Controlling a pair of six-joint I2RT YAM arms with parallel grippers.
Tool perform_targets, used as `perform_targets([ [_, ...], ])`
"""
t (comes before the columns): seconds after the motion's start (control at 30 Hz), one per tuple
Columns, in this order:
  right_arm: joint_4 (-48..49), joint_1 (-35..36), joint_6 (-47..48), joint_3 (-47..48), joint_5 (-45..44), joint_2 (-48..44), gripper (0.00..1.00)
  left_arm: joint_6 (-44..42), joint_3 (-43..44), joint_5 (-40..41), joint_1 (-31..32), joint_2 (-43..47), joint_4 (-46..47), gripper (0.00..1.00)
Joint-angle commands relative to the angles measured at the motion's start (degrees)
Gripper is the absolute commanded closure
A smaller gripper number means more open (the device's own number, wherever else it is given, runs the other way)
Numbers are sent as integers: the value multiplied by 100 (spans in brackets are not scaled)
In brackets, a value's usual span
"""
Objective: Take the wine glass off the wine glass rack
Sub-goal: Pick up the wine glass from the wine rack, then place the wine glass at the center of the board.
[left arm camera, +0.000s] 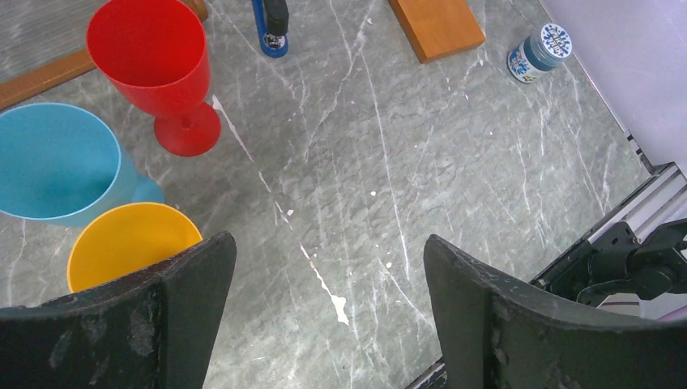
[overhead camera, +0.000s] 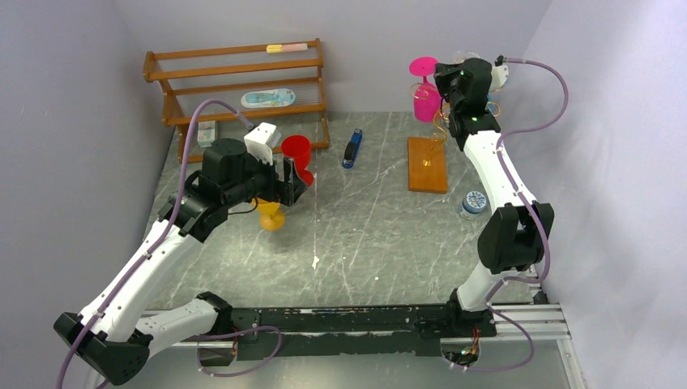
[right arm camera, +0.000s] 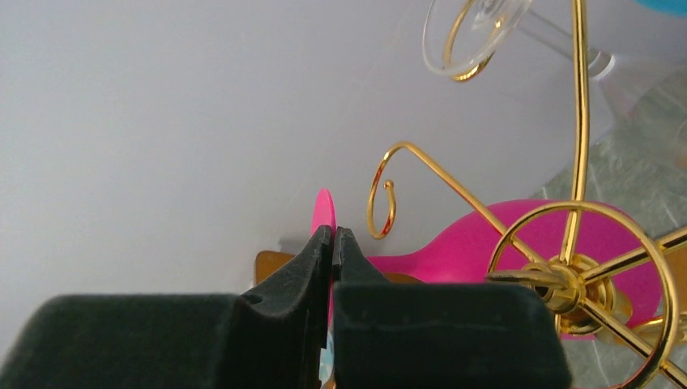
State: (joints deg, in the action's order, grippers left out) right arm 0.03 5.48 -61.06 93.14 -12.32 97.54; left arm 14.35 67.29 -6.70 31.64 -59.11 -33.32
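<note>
The wine glass rack is a gold wire stand on an orange-brown wooden base; its scroll arms and hub fill the right wrist view. A pink wine glass hangs upside down beside it. My right gripper is shut on the edge of its foot disc, just left of a curled arm tip. Whether the stem still rests in an arm I cannot tell. A clear glass foot hangs on an upper arm. My left gripper is open near the goblets.
Red, blue and yellow goblets stand under the left gripper. A brown slatted shelf is at the back left, a blue stapler mid-table, a small jar right of the rack base.
</note>
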Motion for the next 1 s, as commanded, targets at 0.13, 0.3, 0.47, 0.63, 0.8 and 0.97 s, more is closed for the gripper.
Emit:
perform_targets([
  [0.13, 212, 24, 59, -125, 795, -138, 100, -26, -57, -39, -26, 132, -52, 10],
  [0.3, 116, 24, 493, 212, 1453, 25, 100, -36, -42, -46, -30, 107, -20, 10],
  [0.47, 342, 33, 914, 243, 2269, 8, 100, -46, -12, -60, -26, 75, -20, 10],
  [0.63, 411, 74, 1315, 334, 3138, -7, 100, 10, -72, -52, -26, 69, 43, 10],
  [0.8, 590, 131, 1620, 330, 3996, -36, 100, 54, -21, -77, -27, 65, 105, 10],
  [0.97, 437, 378, 2287, 476, 4587, -97, 100, 110, -3, -45, -26, 155, 152, 10],
])
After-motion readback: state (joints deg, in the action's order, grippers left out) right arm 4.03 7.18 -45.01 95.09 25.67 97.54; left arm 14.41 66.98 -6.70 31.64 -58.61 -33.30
